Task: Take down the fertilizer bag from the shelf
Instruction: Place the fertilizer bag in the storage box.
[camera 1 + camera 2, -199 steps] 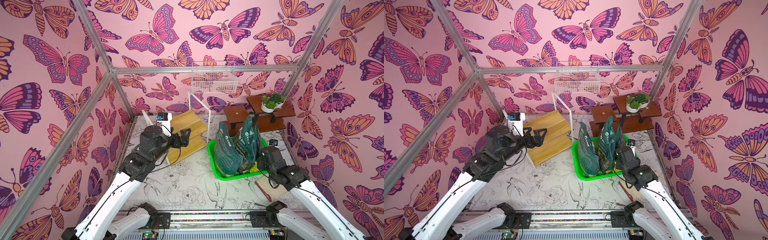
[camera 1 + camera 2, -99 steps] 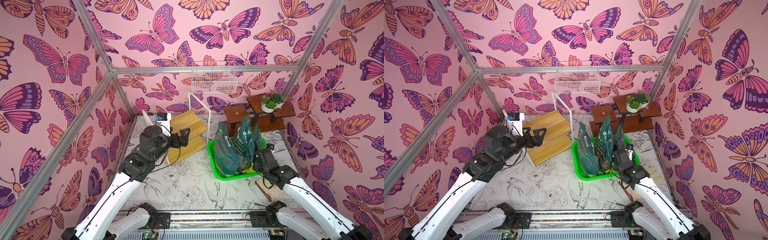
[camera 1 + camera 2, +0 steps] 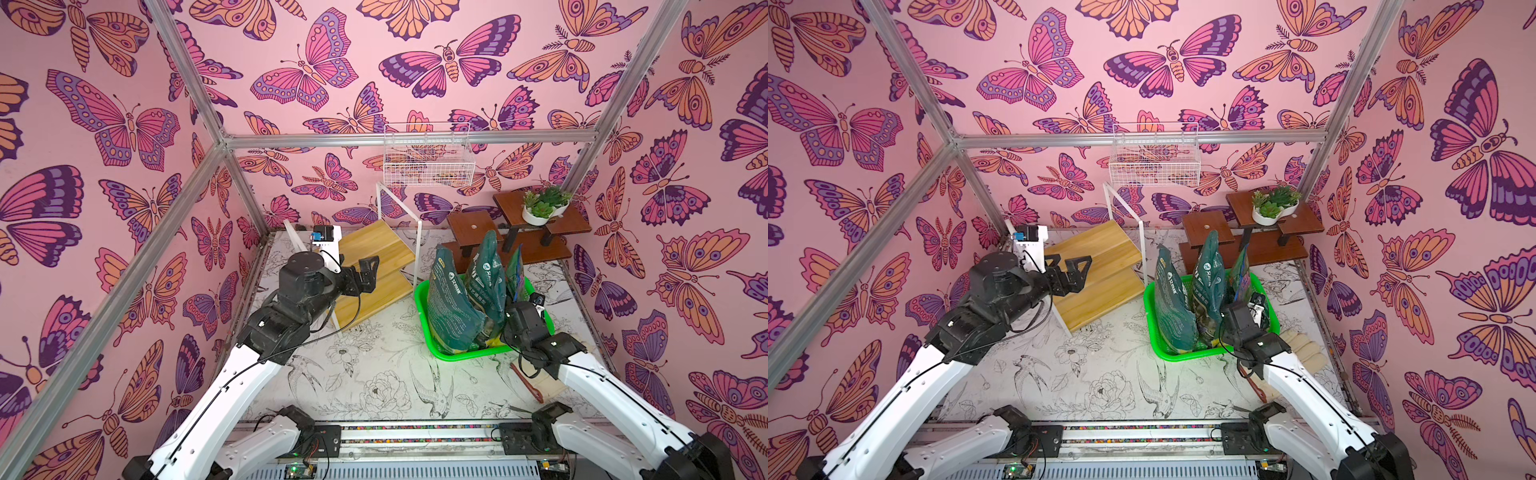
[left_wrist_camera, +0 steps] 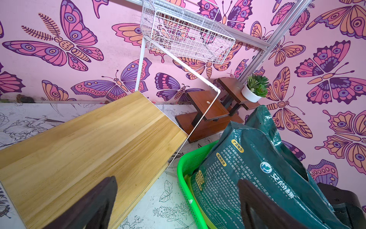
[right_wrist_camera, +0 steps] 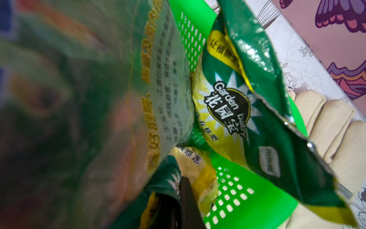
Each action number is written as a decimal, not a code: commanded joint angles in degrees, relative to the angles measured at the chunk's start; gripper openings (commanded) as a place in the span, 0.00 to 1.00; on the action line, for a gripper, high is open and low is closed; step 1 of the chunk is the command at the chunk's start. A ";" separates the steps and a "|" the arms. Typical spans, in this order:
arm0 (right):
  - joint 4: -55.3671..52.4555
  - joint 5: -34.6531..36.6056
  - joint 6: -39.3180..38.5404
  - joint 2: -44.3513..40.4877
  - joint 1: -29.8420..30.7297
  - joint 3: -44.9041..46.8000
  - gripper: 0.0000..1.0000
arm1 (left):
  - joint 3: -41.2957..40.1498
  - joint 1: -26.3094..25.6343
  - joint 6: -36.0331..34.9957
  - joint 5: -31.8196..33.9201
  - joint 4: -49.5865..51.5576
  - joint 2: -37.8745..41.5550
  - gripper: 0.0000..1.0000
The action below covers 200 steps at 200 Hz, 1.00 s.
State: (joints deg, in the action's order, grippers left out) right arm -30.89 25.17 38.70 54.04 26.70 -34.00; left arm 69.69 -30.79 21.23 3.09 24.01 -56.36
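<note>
Fertilizer bag is off the shelf, slumped in the green basket on the desk; it looks like glossy, floppy, probably slippery film, so pinch the crimped top seam, with right pincer clenched among the bags and left pincer released above the shelf.

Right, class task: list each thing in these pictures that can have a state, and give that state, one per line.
shelf: both boards bare, no bag on it.
bags: standing, leaning together in the green basket.
left gripper: open, over the shelf, holding nothing.
right gripper: shut, down in the green basket beside the bags.
wire basket: empty.
plant pot: upright on the dark stand.
</note>
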 commanded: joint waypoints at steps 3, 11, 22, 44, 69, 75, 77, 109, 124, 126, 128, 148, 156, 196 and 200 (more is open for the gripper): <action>-1.86 -4.27 -2.27 -1.65 0.16 -2.14 0.16 | -1.00 -0.22 -0.65 1.61 -0.90 0.90 1.00; -2.19 -4.17 -3.35 -2.38 0.19 -3.16 0.26 | -0.97 -0.24 -0.81 1.82 -0.88 0.86 1.00; -3.12 -3.86 -4.53 -3.16 0.18 -4.88 0.38 | -0.87 -0.24 -1.06 2.16 -0.85 0.81 1.00; -5.24 -3.71 -6.03 -4.74 0.19 -8.89 0.48 | -0.02 -0.24 -1.69 2.65 -0.93 0.81 1.00; -6.47 -3.91 -7.17 -6.72 0.20 -13.18 0.52 | 1.02 -0.24 -2.78 3.71 -0.88 0.72 1.00; -6.83 -3.70 -7.52 -7.08 0.15 -14.12 0.52 | 1.13 -0.24 -2.94 4.18 -0.89 0.69 1.00; -7.03 -3.58 -7.68 -7.17 0.14 -14.48 0.52 | 1.28 -0.24 -2.99 4.24 -0.85 0.71 1.00; -9.42 1.16 -12.14 -6.55 0.07 -20.36 0.60 | 3.38 -0.24 -4.20 6.32 -0.35 0.72 1.00; -9.78 3.71 -15.32 -5.10 -0.46 -23.28 0.65 | 5.45 -0.14 -5.62 10.38 1.26 0.40 1.00; -9.77 3.74 -15.76 -4.83 -0.67 -23.61 0.66 | 5.80 -0.08 -5.90 10.89 1.62 0.31 1.00; -9.68 3.64 -16.15 -4.54 -0.90 -24.06 0.67 | 6.18 0.00 -6.15 11.61 1.82 0.25 1.00; -9.52 -5.29 -19.12 -0.54 -7.16 -28.07 0.67 | 9.42 1.95 -8.16 16.77 6.25 -1.11 1.00; -9.37 -8.36 -19.19 1.24 -10.17 -29.39 0.68 | 10.33 3.83 -8.16 17.14 7.89 -1.53 1.00; -4.65 -11.48 -20.18 4.62 -20.58 -31.83 0.69 | 9.60 13.03 -8.31 17.40 8.31 1.97 1.00; -4.04 -12.22 -20.13 4.87 -21.85 -31.70 0.70 | 9.52 13.78 -8.67 17.67 8.32 2.31 1.00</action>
State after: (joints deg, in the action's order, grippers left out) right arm -37.54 17.72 20.27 58.41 10.20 -63.90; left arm 79.68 -20.71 14.50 17.89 30.13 -56.55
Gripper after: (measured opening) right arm 0.693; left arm 0.999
